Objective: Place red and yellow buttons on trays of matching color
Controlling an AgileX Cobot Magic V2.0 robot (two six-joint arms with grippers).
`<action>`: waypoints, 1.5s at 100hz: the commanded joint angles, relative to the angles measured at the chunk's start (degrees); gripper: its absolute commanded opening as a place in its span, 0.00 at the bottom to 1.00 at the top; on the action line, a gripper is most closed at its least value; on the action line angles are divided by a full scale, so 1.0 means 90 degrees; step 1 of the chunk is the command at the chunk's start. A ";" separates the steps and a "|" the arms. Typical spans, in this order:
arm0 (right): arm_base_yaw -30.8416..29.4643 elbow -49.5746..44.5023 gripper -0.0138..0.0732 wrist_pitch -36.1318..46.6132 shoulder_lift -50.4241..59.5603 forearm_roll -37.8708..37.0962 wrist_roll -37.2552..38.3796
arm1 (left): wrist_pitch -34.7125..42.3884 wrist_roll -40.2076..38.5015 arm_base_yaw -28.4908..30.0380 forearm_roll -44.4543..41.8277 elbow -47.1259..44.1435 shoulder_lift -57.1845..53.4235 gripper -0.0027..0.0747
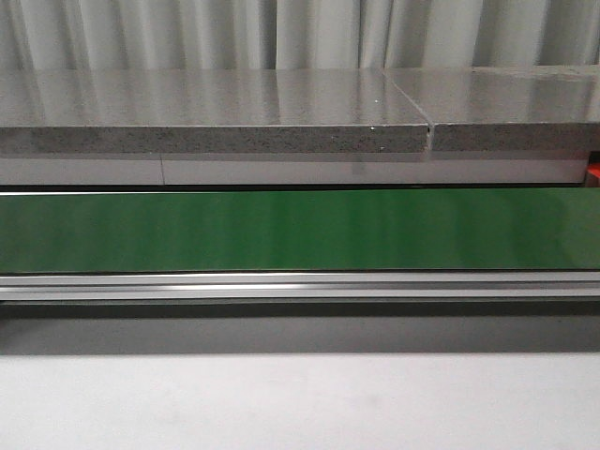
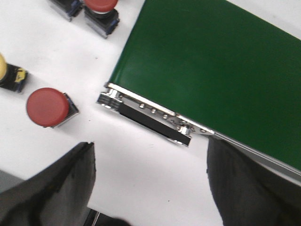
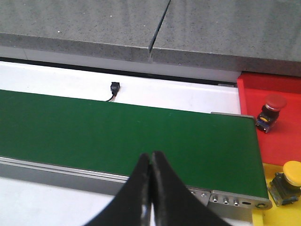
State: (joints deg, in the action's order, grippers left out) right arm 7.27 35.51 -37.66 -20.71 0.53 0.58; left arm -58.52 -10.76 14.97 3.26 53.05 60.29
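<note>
Start on your left: in the left wrist view the left gripper (image 2: pixel 148 188) has its fingers (image 2: pixel 51 188) spread wide with nothing between them, hanging over the white bench (image 2: pixel 141 169) just off the end of the green conveyor belt (image 2: pixel 211 70). Beside that end, on the bench, you have a red button (image 2: pixel 47 107) lying closest to the fingers, a yellow button (image 2: pixel 7 75) partly cut off at the picture's edge, and another red button (image 2: pixel 101 12) farther along, with the corner of one more housing next to it that is too cropped to tell. None of these touches the belt or the gripper.

In the front view you see only the belt running across the frame, its silver rail (image 1: pixel 300 284) in front and the grey stone slab (image 1: pixel 216 112) behind; no gripper or button shows there.

Move to your right: in the right wrist view the right gripper (image 3: pixel 151 162) has its fingers (image 3: pixel 138 188) pressed together with nothing held, poised above the belt's near edge. Past the belt's right end sits the red tray (image 3: pixel 277 141) with a red button (image 3: pixel 270 113) on it, upright, near the belt. Next to it the yellow tray (image 3: pixel 277 214) carries a yellow button (image 3: pixel 288 182), also upright
</note>
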 commanded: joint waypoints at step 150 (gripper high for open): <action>-0.0015 0.0137 0.12 0.0462 -0.0044 0.0009 -0.0064 | 0.0452 -0.0044 0.1847 0.0344 0.0232 0.2785 0.67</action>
State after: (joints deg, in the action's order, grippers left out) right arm 7.27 35.51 -37.66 -20.71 0.53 0.58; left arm -55.91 -10.58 30.68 5.61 53.59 86.65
